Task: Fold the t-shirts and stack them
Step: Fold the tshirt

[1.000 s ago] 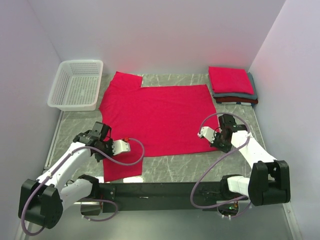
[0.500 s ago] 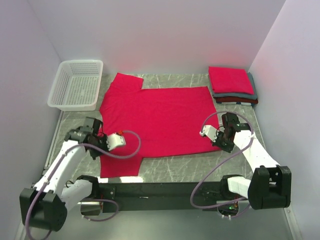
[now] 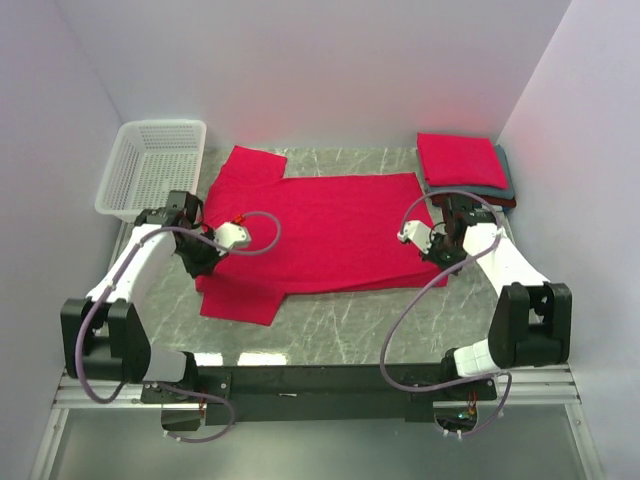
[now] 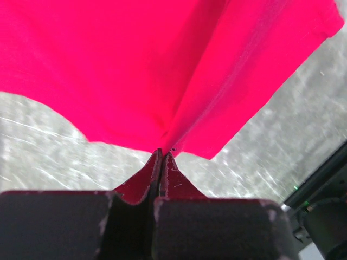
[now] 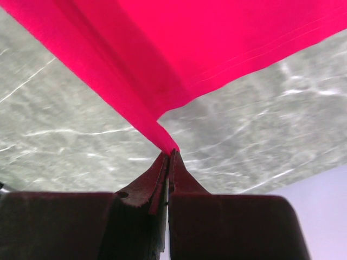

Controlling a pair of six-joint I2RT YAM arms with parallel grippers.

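A crimson red t-shirt (image 3: 320, 225) lies spread on the marble table (image 3: 340, 325), one sleeve at the far left and the other at the near left. My left gripper (image 3: 200, 262) is shut on the shirt's left edge; in the left wrist view the cloth (image 4: 162, 65) fans out from the pinched fingertips (image 4: 163, 152). My right gripper (image 3: 438, 260) is shut on the shirt's near right corner, and in the right wrist view the cloth (image 5: 206, 49) rises taut from the tips (image 5: 171, 153). A stack of folded t-shirts (image 3: 462, 162), red over grey over dark red, sits at the far right.
A white lattice basket (image 3: 155, 168) stands at the far left corner, close behind the left arm. White walls close in the table on three sides. Bare marble shows between the shirt's near edge and the arm bases.
Both grippers have moved away from the arm bases, carrying the shirt's near edge with them. The left arm moved back towards the basket. The shirt's near part is now further back over the table.
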